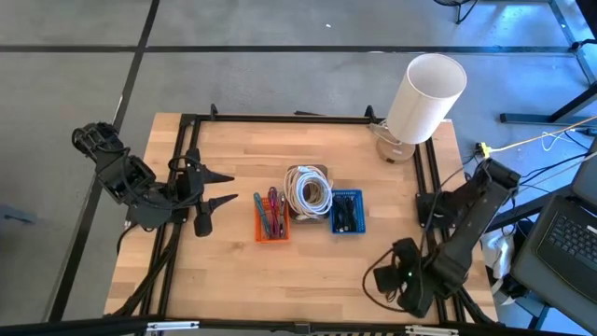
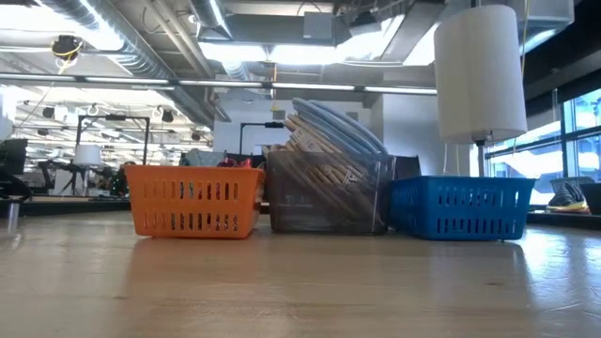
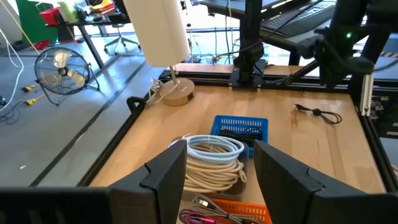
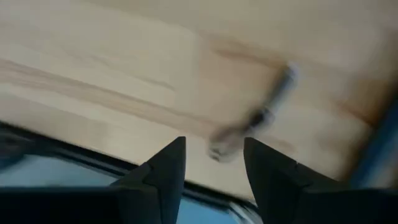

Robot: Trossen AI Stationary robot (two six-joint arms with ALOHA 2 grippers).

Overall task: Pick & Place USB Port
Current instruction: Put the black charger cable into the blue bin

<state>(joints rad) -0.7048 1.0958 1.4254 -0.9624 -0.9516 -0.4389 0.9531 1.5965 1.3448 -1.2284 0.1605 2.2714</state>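
A thin dark USB cable [image 4: 249,121] lies flat on the wooden table near its near right corner; it also shows in the left wrist view as a small cable [image 3: 317,112]. My right gripper [image 4: 214,149] is moving well above the cable, fingers open and pointing down, and the view is blurred. In the high view my right gripper [image 1: 384,278] is by the near right edge. My left gripper [image 1: 231,188] waits open at the table's left, pointing level toward the baskets, and holds nothing.
Three baskets stand in a row mid-table: an orange basket [image 1: 270,217] with coloured cables, a clear basket [image 1: 308,191] with coiled white cable, and a blue basket [image 1: 346,211] with dark items. A white lamp [image 1: 424,98] stands at the far right corner. Black frame rails [image 1: 424,177] border the table.
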